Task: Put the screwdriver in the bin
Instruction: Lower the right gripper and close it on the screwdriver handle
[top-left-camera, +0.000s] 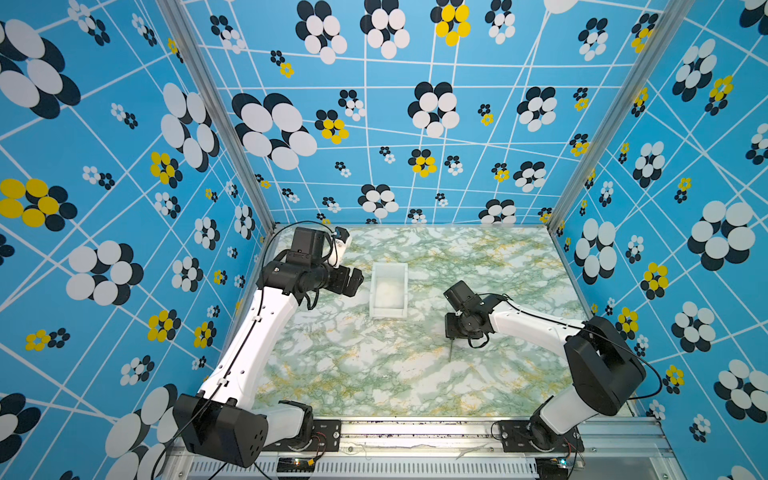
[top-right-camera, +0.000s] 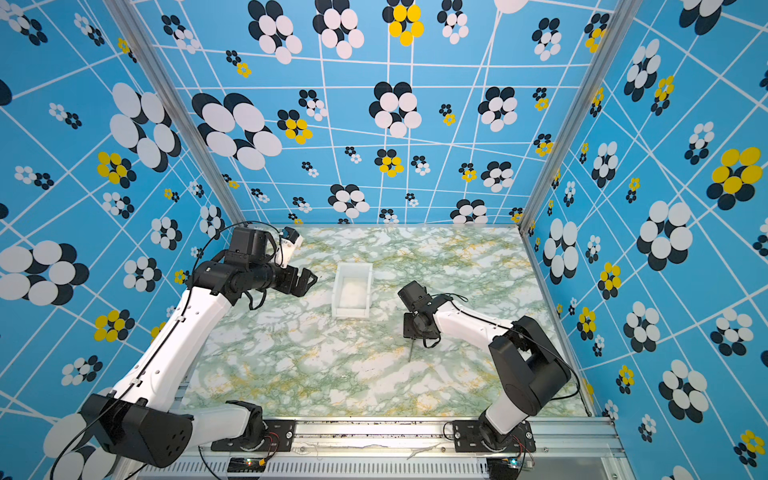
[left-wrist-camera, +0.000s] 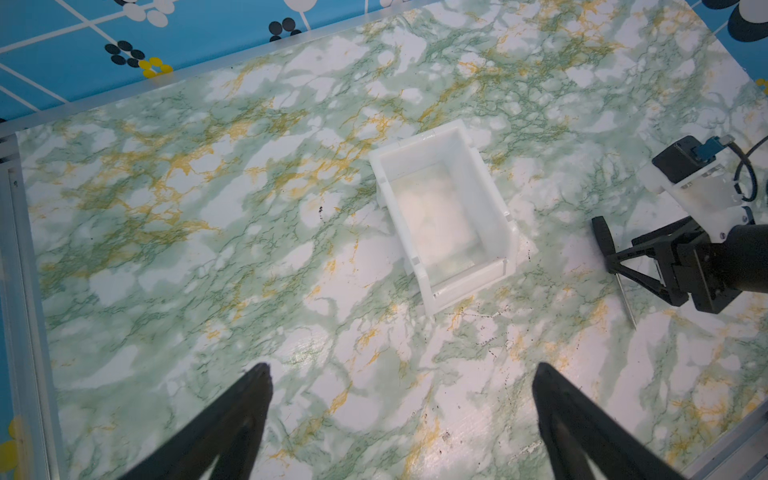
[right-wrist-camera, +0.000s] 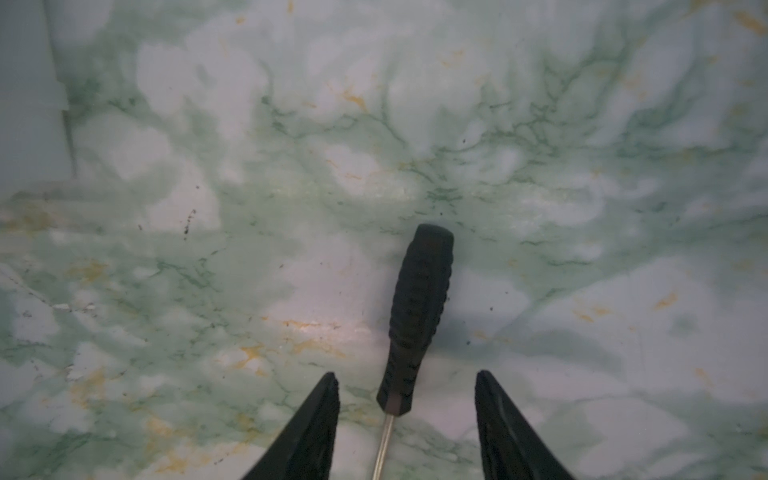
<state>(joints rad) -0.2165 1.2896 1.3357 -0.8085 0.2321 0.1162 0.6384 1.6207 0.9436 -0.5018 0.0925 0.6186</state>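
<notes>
The left gripper (left-wrist-camera: 401, 368) is standing wide open, holding nothing and touching nothing. In both top views its arm is reaching up from the near left corner, with the forearm bent toward the middle and the gripper (top-left-camera: 353, 282) hovering above the marbled worktop (top-left-camera: 353, 365), just left of the bin (top-left-camera: 374, 291). The white bin (left-wrist-camera: 486, 183) is sitting near the middle with nothing inside. To its right, the screwdriver (right-wrist-camera: 419, 307) is lying flat on the worktop, well apart from the bin. The right gripper (right-wrist-camera: 406, 374) is standing partly open and straddling the black handle near the shaft, with a gap showing on each side. Its arm is stretching in from the near right corner, wrist pointing down, gripper low at the worktop. The grey shaft (top-left-camera: 450, 351) is pointing toward the near edge.
</notes>
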